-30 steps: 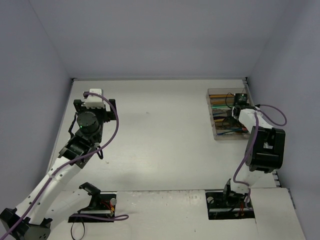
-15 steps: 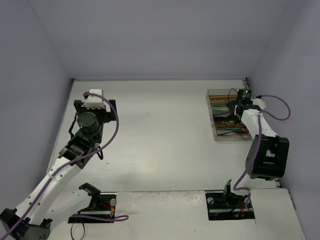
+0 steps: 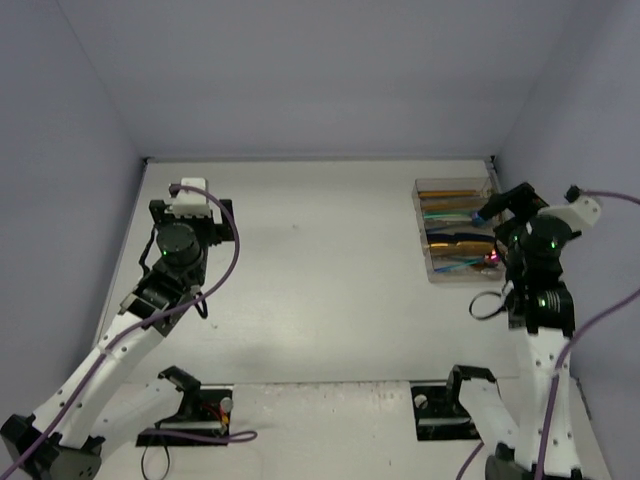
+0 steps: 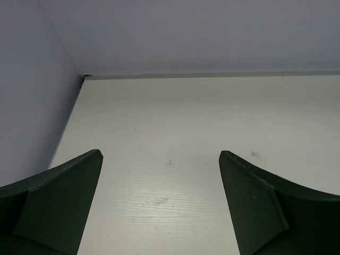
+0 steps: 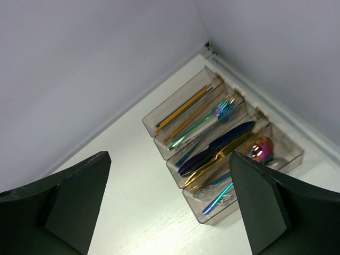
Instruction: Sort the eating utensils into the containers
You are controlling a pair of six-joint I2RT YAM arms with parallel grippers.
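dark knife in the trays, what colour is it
Deep blue shading to purple, iridescent. The knife shows best in the right wrist view.

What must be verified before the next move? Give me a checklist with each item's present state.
1. Right hand open, holding nothing: ok.
2. Left hand open, holding nothing: ok.
3. Right hand raised clear of the four joined clear plastic trays: ok.
4. Thin coloured metal utensils lie inside the trays: ok.
5. Loose utensils on the white table: none seen in the top view, ok.
6. Each tray holds one utensil type: cannot tell; some heads are too small to make out.
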